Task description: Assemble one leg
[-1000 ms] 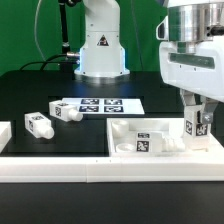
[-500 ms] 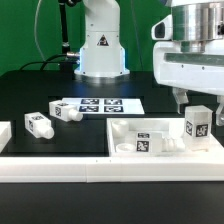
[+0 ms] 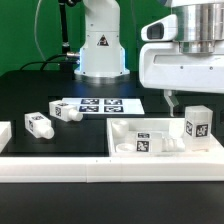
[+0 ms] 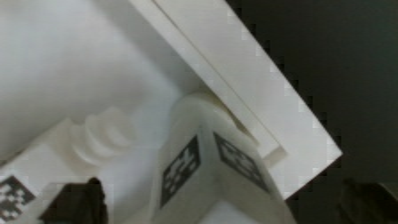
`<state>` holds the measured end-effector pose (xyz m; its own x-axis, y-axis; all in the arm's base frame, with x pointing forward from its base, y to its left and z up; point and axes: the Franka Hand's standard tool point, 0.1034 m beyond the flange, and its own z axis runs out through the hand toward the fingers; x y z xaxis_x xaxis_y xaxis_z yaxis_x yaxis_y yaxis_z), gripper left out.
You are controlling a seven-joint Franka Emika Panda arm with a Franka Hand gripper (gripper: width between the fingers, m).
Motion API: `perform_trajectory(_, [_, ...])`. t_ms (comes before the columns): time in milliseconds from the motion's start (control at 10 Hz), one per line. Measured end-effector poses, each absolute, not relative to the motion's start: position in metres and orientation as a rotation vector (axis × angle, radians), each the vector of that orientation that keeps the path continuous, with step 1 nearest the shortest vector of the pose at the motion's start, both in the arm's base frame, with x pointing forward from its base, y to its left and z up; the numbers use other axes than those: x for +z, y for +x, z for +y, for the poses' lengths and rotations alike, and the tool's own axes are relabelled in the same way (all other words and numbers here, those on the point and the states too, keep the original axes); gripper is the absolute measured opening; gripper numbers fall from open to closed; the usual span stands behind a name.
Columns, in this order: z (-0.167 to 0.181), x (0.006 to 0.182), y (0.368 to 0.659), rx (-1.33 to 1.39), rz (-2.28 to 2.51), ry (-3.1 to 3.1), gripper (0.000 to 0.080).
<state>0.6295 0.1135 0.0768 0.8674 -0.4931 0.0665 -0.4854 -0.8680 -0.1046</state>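
A white leg [image 3: 197,124] with a tag on its side stands upright on the far right of the large white panel [image 3: 122,128]. My gripper [image 3: 180,98] hangs open directly over it, not touching it. In the wrist view the same leg [image 4: 217,165] stands below and between my dark fingertips [image 4: 75,202], beside a threaded white stub [image 4: 98,135] on the panel [image 4: 107,60]. Another leg [image 3: 145,141] lies on the panel's middle.
Two more loose legs [image 3: 40,125] [image 3: 68,113] lie on the black table at the exterior view's left. The marker board [image 3: 98,104] lies behind them. The robot base [image 3: 102,45] stands at the back. A white bar [image 3: 60,168] runs along the front edge.
My gripper has let go of the upright leg and opened. The leg stays standing on the panel.
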Motion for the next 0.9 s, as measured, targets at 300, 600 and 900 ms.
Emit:
perform_trajectory(300, [0.1089, 0.077, 0.6311, -0.165, 0.236, -3.073, 0.0649])
perform_trajectory(600, [0.1042, 0.0762, 0.632, -0.172, -0.024, -3.1, 0.0525])
perform_trajectory(900, [0.1038, 0.0759, 0.6319, -0.171, -0.017, -3.101, 0.0285])
